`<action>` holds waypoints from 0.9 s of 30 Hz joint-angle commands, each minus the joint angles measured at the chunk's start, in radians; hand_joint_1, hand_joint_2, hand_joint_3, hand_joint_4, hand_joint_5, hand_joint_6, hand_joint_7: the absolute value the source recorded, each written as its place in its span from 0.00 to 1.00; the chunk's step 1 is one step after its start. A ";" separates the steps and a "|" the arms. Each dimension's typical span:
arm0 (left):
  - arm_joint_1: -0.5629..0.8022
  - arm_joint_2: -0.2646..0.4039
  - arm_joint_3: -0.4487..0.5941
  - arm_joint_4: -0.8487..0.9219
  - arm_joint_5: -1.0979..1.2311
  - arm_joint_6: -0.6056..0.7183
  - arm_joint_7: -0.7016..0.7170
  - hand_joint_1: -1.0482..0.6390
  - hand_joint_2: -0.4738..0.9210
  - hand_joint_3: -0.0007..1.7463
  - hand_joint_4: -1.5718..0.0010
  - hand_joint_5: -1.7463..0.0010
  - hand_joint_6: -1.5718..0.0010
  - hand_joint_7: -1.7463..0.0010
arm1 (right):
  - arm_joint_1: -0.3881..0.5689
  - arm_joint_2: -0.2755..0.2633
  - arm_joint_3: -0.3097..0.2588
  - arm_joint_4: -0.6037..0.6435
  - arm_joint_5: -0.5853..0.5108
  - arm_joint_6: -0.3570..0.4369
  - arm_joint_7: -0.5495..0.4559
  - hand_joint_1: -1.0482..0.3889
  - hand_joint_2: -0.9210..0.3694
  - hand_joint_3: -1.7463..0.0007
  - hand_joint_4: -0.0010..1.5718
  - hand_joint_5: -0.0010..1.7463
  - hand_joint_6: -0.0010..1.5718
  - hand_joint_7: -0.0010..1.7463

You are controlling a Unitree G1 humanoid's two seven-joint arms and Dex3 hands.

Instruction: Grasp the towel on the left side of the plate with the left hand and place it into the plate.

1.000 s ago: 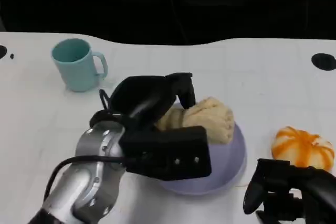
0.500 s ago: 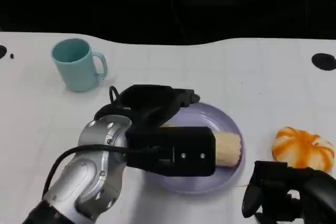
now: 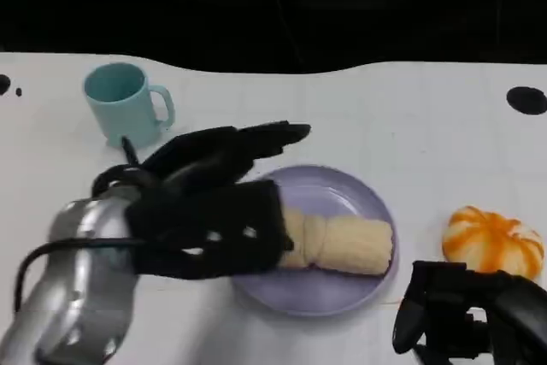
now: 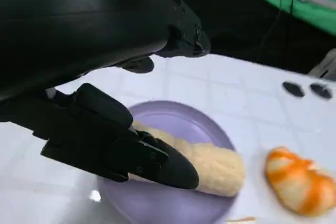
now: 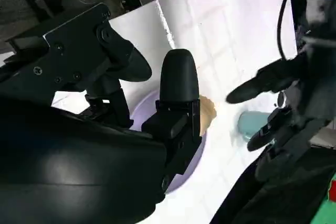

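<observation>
The rolled beige towel lies on its side in the purple plate, near its front half. My left hand hovers over the plate's left part with its fingers spread and nothing in them; it hides the towel's left end. In the left wrist view the towel rests on the plate just beyond my fingers. My right hand stays at the table's near right, holding nothing, fingers closed. The right wrist view catches the towel past my right hand.
A light blue mug stands at the back left. An orange-and-white pumpkin-shaped object lies right of the plate. A black round mark sits at the table's far right edge. The table's back edge meets a dark background.
My left hand has let go of the towel, which now lies flat in the plate. The hand has opened and drawn back to the left.
</observation>
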 commanded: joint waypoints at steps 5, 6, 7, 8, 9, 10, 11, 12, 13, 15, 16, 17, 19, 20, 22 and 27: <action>0.127 0.024 0.195 -0.165 -0.298 0.082 -0.047 0.34 1.00 0.05 0.61 0.70 0.56 0.91 | -0.004 -0.015 -0.016 -0.017 0.010 0.014 0.006 0.70 0.32 0.32 0.47 0.99 0.41 0.85; 0.145 0.017 0.220 -0.190 -0.336 0.109 -0.043 0.35 1.00 0.05 0.60 0.71 0.54 0.91 | -0.005 -0.016 -0.016 -0.020 0.011 0.018 0.005 0.70 0.32 0.32 0.47 0.99 0.41 0.85; 0.164 0.010 0.244 -0.218 -0.371 0.140 -0.036 0.35 1.00 0.05 0.59 0.72 0.53 0.92 | -0.005 -0.016 -0.016 -0.022 0.011 0.021 0.005 0.70 0.32 0.32 0.47 0.99 0.41 0.85; 0.183 0.002 0.268 -0.246 -0.406 0.170 -0.028 0.35 1.00 0.05 0.57 0.72 0.52 0.92 | -0.005 -0.015 -0.015 -0.023 0.011 0.023 0.004 0.70 0.32 0.32 0.47 0.99 0.41 0.85; 0.195 0.000 0.282 -0.264 -0.430 0.191 -0.020 0.37 1.00 0.06 0.55 0.72 0.50 0.92 | -0.005 -0.014 -0.015 -0.024 0.012 0.024 0.003 0.71 0.32 0.32 0.47 0.99 0.41 0.86; 0.212 -0.010 0.306 -0.290 -0.464 0.220 -0.010 0.37 1.00 0.06 0.54 0.71 0.50 0.93 | -0.005 -0.013 -0.015 -0.024 0.014 0.025 0.004 0.71 0.32 0.32 0.47 0.99 0.41 0.86; 0.224 -0.015 0.321 -0.307 -0.490 0.242 -0.001 0.39 1.00 0.08 0.51 0.70 0.48 0.92 | -0.005 -0.012 -0.015 -0.025 0.014 0.026 0.003 0.70 0.32 0.32 0.46 0.99 0.41 0.86; 0.239 -0.018 0.337 -0.326 -0.514 0.257 0.009 0.40 1.00 0.09 0.50 0.69 0.47 0.93 | -0.005 -0.012 -0.014 -0.024 0.014 0.023 0.004 0.70 0.32 0.32 0.46 1.00 0.40 0.86; 0.264 -0.030 0.364 -0.348 -0.548 0.270 0.020 0.41 1.00 0.10 0.49 0.68 0.46 0.93 | -0.006 -0.012 -0.013 -0.024 0.014 0.023 0.004 0.70 0.32 0.32 0.46 1.00 0.40 0.86; 0.324 -0.070 0.422 -0.389 -0.620 0.287 0.052 0.47 1.00 0.16 0.47 0.57 0.39 0.93 | -0.009 -0.012 -0.011 -0.023 0.012 0.025 0.003 0.70 0.32 0.32 0.46 1.00 0.40 0.86; 0.350 -0.085 0.442 -0.408 -0.647 0.299 0.071 0.49 0.97 0.21 0.48 0.51 0.36 0.92 | -0.009 -0.012 -0.011 -0.022 0.012 0.023 0.003 0.70 0.32 0.32 0.46 1.00 0.40 0.86; 0.378 -0.112 0.469 -0.430 -0.686 0.319 0.095 0.50 0.92 0.30 0.48 0.45 0.33 0.91 | -0.010 -0.010 -0.013 -0.020 0.015 0.025 0.004 0.69 0.32 0.32 0.46 1.00 0.40 0.86; 0.417 -0.148 0.507 -0.461 -0.754 0.354 0.135 0.49 0.77 0.53 0.45 0.37 0.30 0.81 | -0.012 -0.009 -0.015 -0.018 0.019 0.029 0.005 0.69 0.32 0.32 0.46 1.00 0.40 0.86; 0.436 -0.172 0.529 -0.475 -0.801 0.376 0.153 0.49 0.74 0.59 0.45 0.33 0.33 0.71 | -0.013 -0.009 -0.016 -0.016 0.020 0.028 0.006 0.69 0.32 0.33 0.46 1.00 0.41 0.86; 0.480 -0.220 0.567 -0.503 -0.909 0.420 0.185 0.48 0.73 0.64 0.46 0.24 0.43 0.45 | -0.014 -0.011 -0.018 -0.011 0.020 0.024 0.010 0.70 0.32 0.33 0.47 1.00 0.41 0.85; 0.590 -0.219 0.553 -0.574 -0.960 0.424 0.258 0.47 0.76 0.60 0.47 0.17 0.48 0.31 | -0.010 -0.016 -0.027 -0.001 0.018 0.005 0.019 0.71 0.32 0.32 0.47 0.99 0.41 0.85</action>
